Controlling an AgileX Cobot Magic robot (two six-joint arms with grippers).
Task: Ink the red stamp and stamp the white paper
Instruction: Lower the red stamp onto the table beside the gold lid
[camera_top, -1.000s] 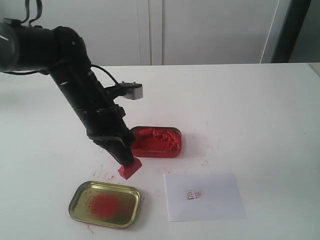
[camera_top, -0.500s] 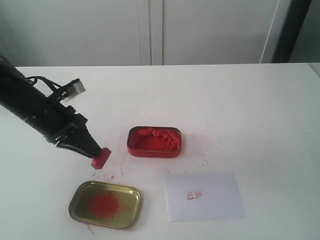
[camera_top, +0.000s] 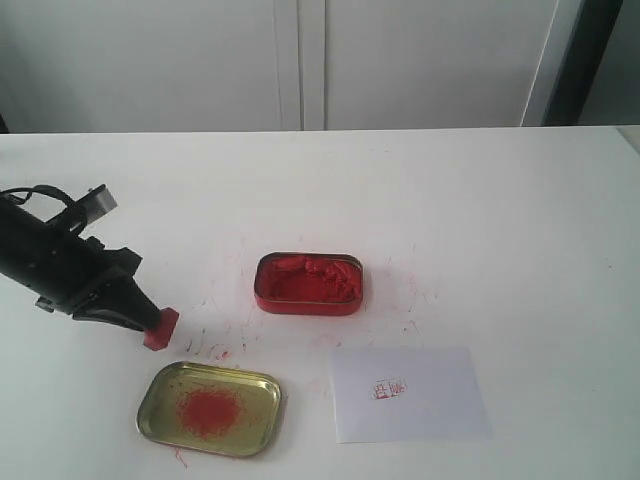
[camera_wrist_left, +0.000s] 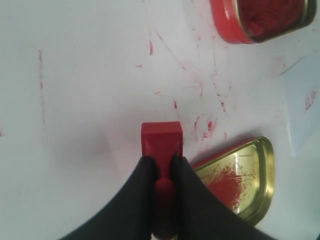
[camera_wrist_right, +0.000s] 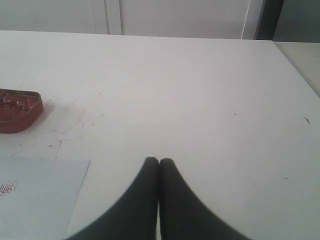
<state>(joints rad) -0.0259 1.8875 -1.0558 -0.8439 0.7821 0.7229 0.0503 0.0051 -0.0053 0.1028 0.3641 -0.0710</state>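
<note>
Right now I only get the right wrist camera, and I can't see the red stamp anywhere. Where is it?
Observer: The left end effector is pinching the red stamp by its handle, far on the left of the exterior view.
Operator: Is it above the white paper?
Observer: No. The white paper lies far to the stamp's right in that view; a gold lid sits much nearer the stamp.
Operator: What's in the lid?
Observer: Just a red smear in its middle. The stamp is beside the lid, not over it.
</note>
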